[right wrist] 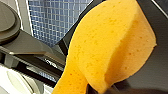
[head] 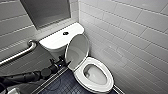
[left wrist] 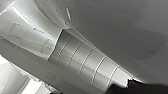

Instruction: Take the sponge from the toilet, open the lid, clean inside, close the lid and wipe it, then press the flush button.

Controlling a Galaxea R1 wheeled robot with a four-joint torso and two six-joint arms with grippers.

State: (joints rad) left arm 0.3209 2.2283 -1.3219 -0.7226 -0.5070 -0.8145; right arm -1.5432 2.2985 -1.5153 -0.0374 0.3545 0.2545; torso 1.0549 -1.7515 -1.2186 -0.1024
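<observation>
Resting the left hand (head: 62, 62) at the edge of the raised lid (head: 77, 48), probably steadying it upright near the tank (head: 58, 38) and leaving the bowl of the toilet (head: 108, 78) exposed for cleaning; failing to tell whether gripping or just touching. Pinching the orange sponge (right wrist: 107, 42), bent double, in the right hand (right wrist: 100, 88), seemingly holding it ready for scrubbing inside.

Tiled washroom corner. White rectangular-tiled walls (head: 130, 30) met beyond the left jaws. A steel grab bar (head: 22, 52) ran to their left, under a dark framed panel (head: 46, 10). A dark small-tiled floor (head: 65, 85) lay beneath them.
</observation>
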